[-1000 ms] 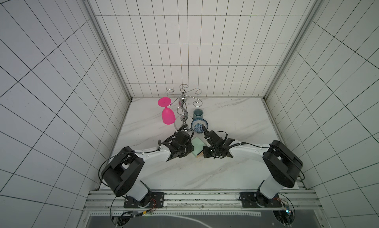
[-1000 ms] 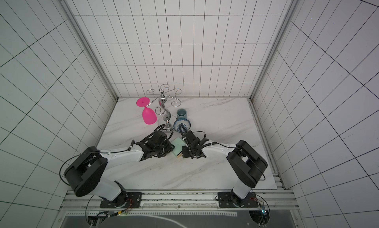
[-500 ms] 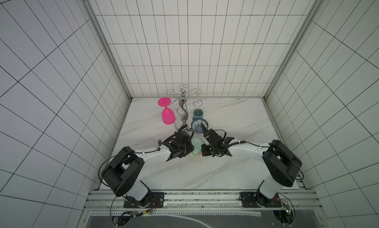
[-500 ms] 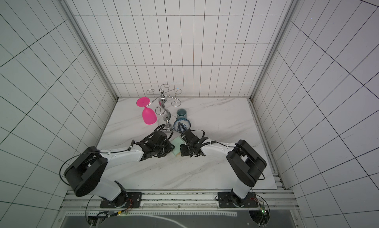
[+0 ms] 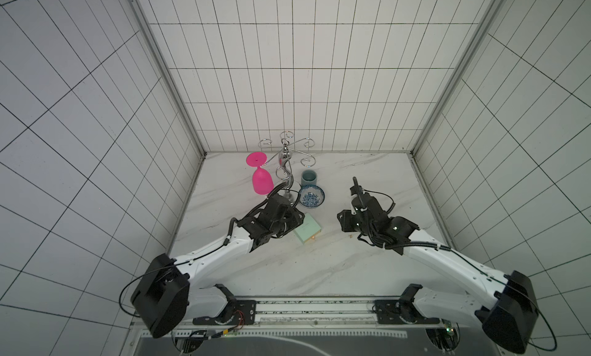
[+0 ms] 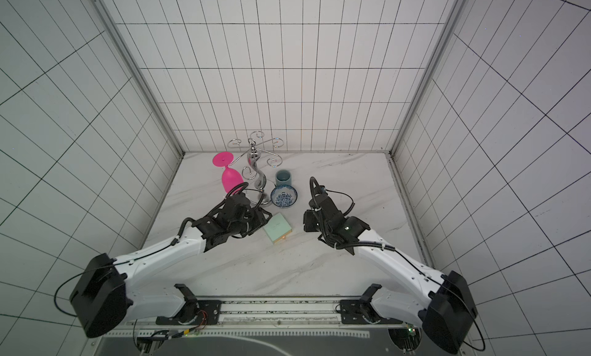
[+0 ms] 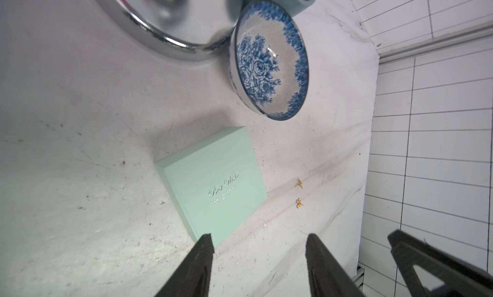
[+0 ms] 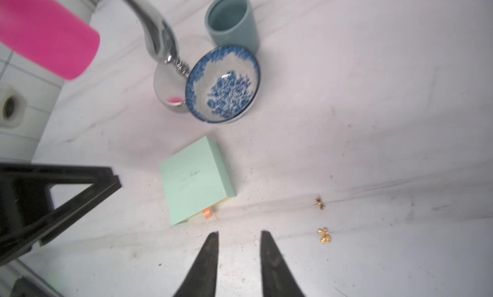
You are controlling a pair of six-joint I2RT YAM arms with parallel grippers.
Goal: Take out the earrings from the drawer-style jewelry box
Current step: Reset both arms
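Closest to us, our right claw [image 8: 240, 234] has pulled back from the mint-green box [image 8: 196, 181]. It is part way open with nothing in it. Our left claw [image 7: 258, 239] is part way open too, holding nothing, just beside a corner of the box. A second ago both were shut tight at the box.

The two gold earrings [image 8: 324, 235] lie on the table [image 8: 373, 148], apart from the box. Its drawer is almost pushed in, with the orange tab [image 8: 207, 213] sticking out. So we think the job is done.

The lid says "Best Wishes"; the smaller lines are too tiny to read. Farther back sit the blue flower bowl [image 8: 222, 84] and the grey-blue cup [image 8: 232, 18].
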